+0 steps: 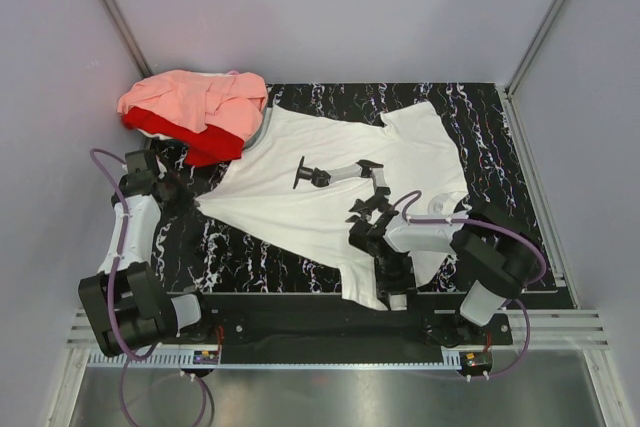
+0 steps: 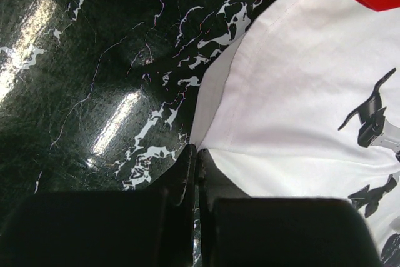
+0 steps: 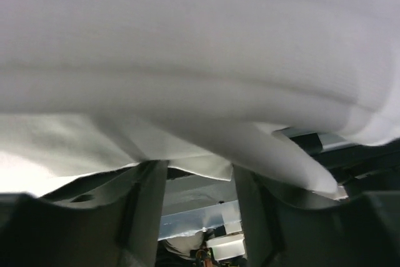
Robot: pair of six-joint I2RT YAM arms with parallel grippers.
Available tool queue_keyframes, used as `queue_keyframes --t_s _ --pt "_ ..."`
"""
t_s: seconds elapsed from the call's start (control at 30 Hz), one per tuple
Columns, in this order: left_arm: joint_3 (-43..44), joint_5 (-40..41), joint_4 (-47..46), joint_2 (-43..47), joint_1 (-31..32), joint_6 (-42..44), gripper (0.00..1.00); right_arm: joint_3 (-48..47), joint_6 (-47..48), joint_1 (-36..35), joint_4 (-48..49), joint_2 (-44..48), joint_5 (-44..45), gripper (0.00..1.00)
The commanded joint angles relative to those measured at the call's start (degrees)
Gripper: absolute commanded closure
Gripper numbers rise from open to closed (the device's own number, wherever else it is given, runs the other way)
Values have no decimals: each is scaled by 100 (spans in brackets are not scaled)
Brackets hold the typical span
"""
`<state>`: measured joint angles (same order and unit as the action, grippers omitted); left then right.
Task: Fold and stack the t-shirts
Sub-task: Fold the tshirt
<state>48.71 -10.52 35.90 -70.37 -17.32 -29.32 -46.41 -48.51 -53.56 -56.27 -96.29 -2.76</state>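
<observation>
White t-shirt [image 1: 290, 209] spread mid-frame on my table [image 1: 250, 247]; left gripper [image 2: 197, 154] clamped on its left edge, right gripper [image 3: 197, 179] fingers apart under cloth; salmon-pink t-shirt [image 1: 190, 97] over red t-shirt [image 1: 215, 147], upper left

We see glare streaking the glossy table [image 2: 94, 67] left of frame; up close, the white t-shirt [image 3: 187, 60] blurs softly.
</observation>
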Motion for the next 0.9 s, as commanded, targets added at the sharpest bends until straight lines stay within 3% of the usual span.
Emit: queue_keyframes --t_s 0.0,0.27,0.4,0.6,0.87 --pt "34 -108 -250 172 -61 146 100 202 -167 -5 177 224 -347 49" --pt "7 -64 -224 234 -61 172 100 431 -361 -14 283 620 -374 100" --pt "-37 -90 -224 260 -61 190 100 361 -466 -5 38 1101 -138 100" --pt "-142 -643 4 611 106 146 100 -578 -1449 -14 -1508 2787 1398 100" --pt "-19 -196 988 1446 1292 -30 100 -1677 -2716 3 -3354 4381 2772 100"
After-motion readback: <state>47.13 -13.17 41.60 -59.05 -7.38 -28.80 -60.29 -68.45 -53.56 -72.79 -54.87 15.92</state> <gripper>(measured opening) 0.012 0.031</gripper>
